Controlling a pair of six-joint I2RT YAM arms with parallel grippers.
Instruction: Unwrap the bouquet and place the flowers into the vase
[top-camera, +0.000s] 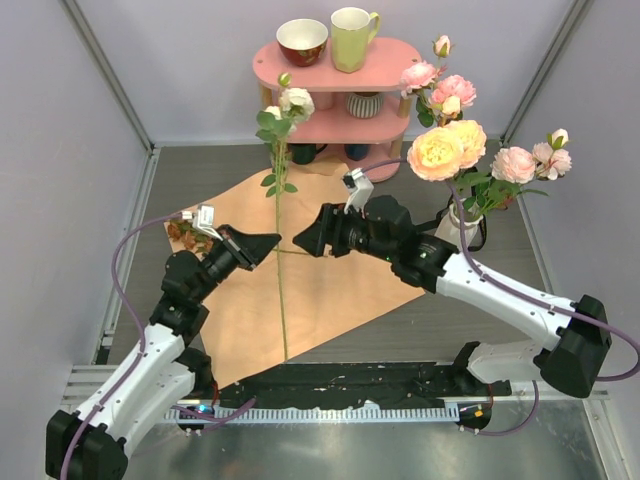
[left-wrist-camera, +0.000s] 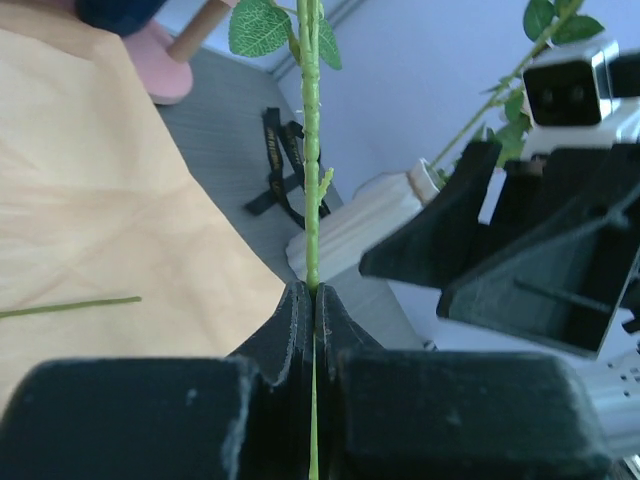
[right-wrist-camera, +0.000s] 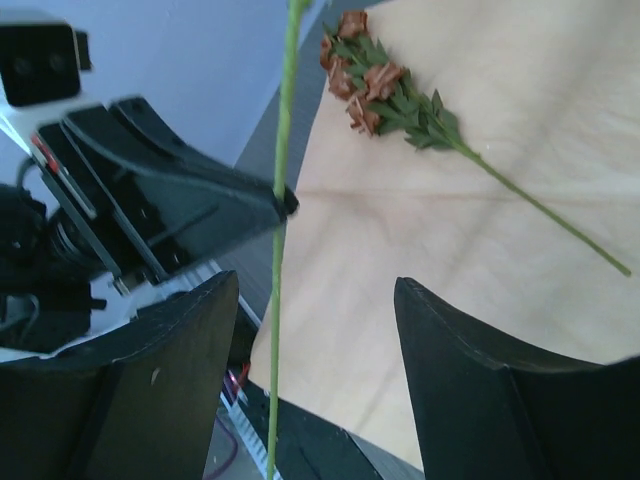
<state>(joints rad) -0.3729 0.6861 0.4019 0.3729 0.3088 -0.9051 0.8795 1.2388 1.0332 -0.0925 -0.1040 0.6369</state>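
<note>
Where the vase (top-camera: 450, 226) (white) stands, flowers (top-camera: 447, 150) fill it.

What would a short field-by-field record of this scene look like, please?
left hand: shut on the white rose, at its stem
right hand: open, that stem just beyond its fingertips, not gripped
paper: spread flat
brown sprig: lying on the paper
vase: holds pink and peach flowers
ribbon: loose, beside the paper
</note>
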